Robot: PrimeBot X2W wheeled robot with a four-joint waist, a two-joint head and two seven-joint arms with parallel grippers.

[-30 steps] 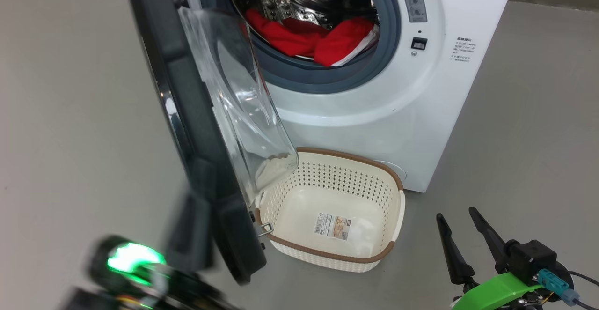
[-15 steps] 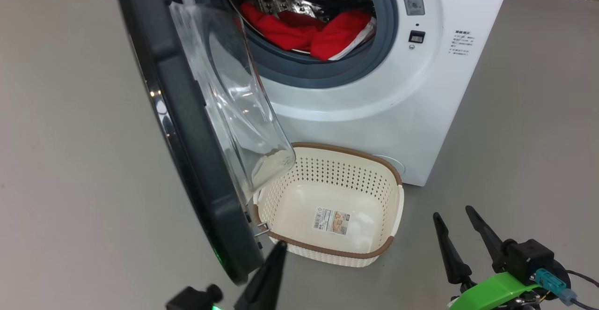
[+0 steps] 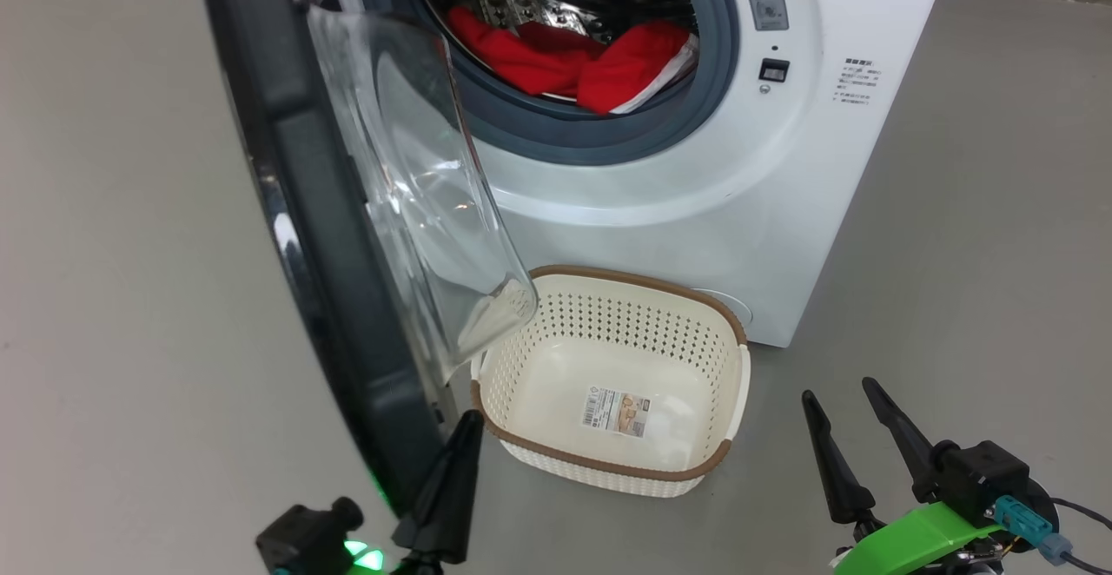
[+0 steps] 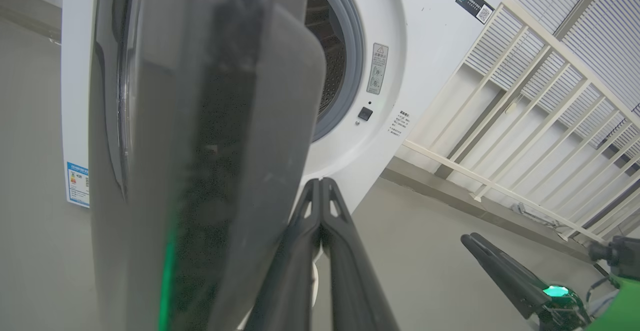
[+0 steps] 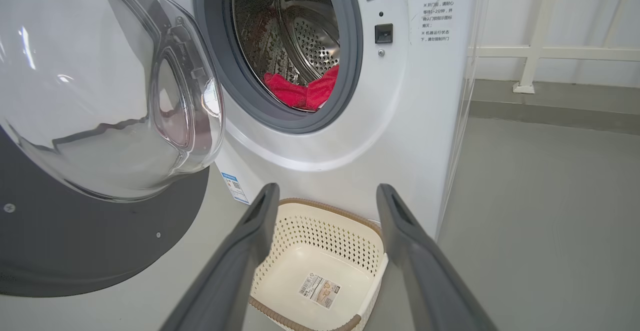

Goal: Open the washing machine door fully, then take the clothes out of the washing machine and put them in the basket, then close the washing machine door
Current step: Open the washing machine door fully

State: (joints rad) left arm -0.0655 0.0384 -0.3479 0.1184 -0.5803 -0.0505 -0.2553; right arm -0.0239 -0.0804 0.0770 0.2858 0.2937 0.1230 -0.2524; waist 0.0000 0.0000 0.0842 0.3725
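Note:
The washing machine [image 3: 747,184] stands with its door [image 3: 321,236] swung out edge-on toward me, glass bowl [image 3: 426,193] facing the opening. Red clothes [image 3: 565,62] with white trim lie at the drum's front lip, also seen as the clothes [image 5: 300,91] in the right wrist view. The cream basket [image 3: 608,384] sits on the floor below the opening, holding nothing but a sticker. My left gripper [image 3: 465,436] is shut, its tips beside the door's lower inner edge; the wrist view shows the left gripper [image 4: 320,186] against the door rim [image 4: 225,146]. My right gripper [image 3: 838,401] is open, right of the basket.
Grey floor [image 3: 130,297] spreads left of the door and right of the machine. A white railing [image 4: 525,121] stands behind the machine's right side. The door's bowl overhangs the basket's left rim [image 3: 482,366].
The left gripper came out from behind the door's outer face to its inner lower edge. The door swung a little wider to the left. The right gripper stayed put.

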